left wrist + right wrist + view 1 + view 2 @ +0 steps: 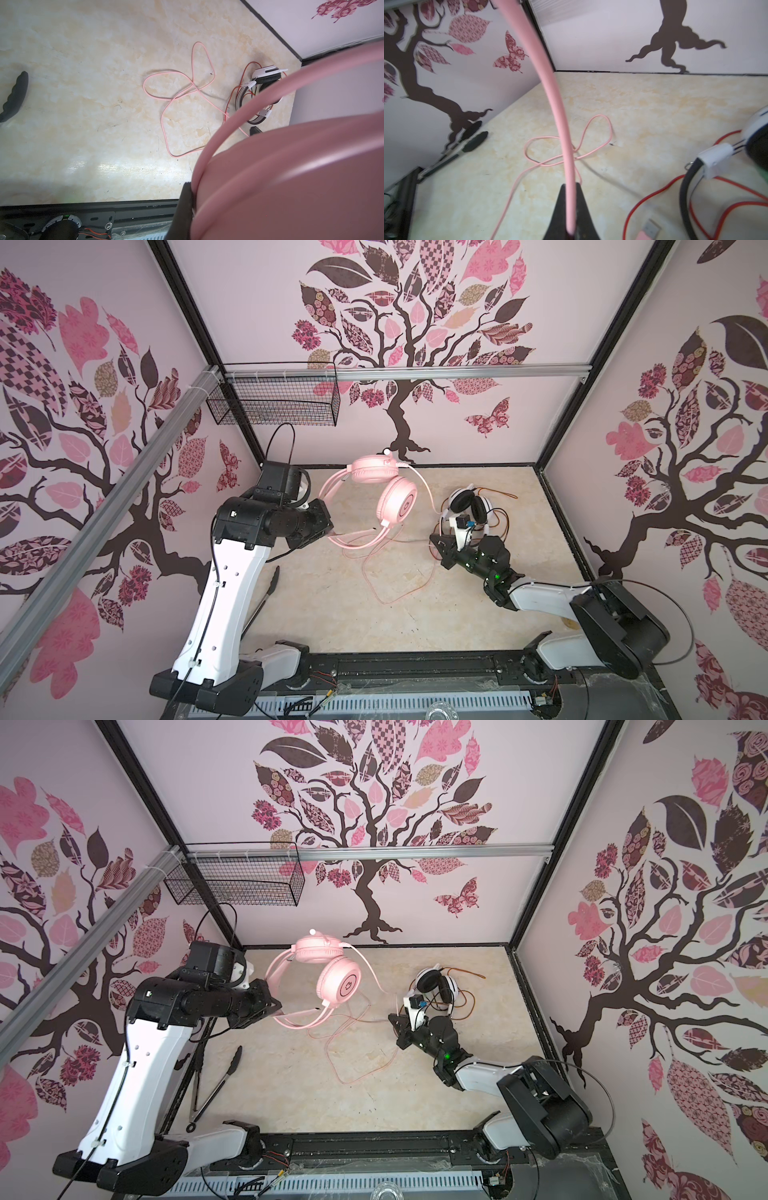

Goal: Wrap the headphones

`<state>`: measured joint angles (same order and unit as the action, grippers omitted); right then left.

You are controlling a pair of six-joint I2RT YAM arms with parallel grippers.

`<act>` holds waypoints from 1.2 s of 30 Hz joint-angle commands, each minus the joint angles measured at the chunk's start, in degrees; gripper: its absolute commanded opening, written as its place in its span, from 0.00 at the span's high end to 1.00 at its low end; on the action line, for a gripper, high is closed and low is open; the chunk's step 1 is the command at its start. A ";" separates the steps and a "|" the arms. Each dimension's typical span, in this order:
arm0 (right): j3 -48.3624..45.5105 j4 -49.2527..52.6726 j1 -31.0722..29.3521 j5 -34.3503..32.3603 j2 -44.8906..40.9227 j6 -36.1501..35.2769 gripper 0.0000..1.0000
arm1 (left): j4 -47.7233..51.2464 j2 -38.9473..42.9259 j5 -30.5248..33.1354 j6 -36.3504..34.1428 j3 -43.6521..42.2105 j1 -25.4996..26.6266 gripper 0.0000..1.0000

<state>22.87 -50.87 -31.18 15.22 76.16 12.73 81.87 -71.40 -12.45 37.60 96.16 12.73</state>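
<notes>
Two grips were in use. My left fingers (185, 207) were clenched on the headband of the pink headset (399, 502) and held it raised clear of the table (332, 614), so that band and cups could serve as a fixed core. My right fingers (558, 216) were pinched shut on the pink cable (561, 124), partway along from the cup. That stretch was lifted off the table, while the remainder lay below in slack loops.

I judged this arrangement to be for winding: one side steadies the headset and the other leads the cord around the band. Most of the cord was loose, so the wrap was at an early stage.

The white-and-black headset (467, 506) lay on the table just beyond my right fingers, ungripped, with its orange-red cable (627, 222) strewn around it. It was presumably left for a second pass.
</notes>
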 commanded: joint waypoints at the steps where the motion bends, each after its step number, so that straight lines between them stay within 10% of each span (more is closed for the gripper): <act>1: 1.99 15.67 -0.78 0.07 -10.20 -1.70 1.00 | -4.86 -0.47 1.22 -1.16 -3.04 -0.25 1.00; 15: 16.84 66.38 -1.21 -15.01 -32.57 -10.35 1.00 | -3.31 -5.96 45.26 -6.99 -7.65 8.12 1.00; 29: 28.52 69.65 -30.25 -40.07 -29.23 -26.39 1.00 | -1.91 -12.07 50.71 -4.58 -7.16 11.18 1.00; 36: 35.33 69.49 -31.58 -45.69 -22.63 -28.11 1.00 | -0.72 -12.97 56.09 -5.69 -7.91 20.17 1.00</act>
<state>54.33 18.81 -62.57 -24.10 51.44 -13.04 82.04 -85.45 40.77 31.31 88.27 29.61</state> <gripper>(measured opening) 0.062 0.064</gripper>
